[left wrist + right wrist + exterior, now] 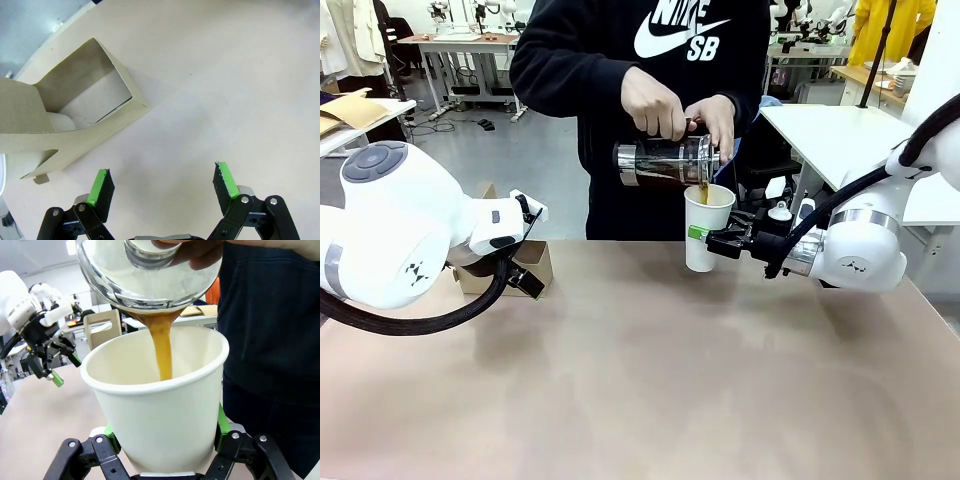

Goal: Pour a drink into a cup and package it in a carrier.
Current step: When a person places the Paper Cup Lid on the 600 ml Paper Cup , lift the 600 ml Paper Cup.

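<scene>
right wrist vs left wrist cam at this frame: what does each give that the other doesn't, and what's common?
Right wrist: the cup clamped between the right gripper's fingers, with the drink streaming into it from the glass pot tilted by the person's hand.
Left wrist: a look down into the carrier's open slot, past the left gripper's open fingers.
Both: the carrier, the left gripper and the tan table.

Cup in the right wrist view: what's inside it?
A stream of brown drink falls from the tilted glass pot into the cup, past its bare white inner wall. The near wall hides the bottom and fill level.
</scene>
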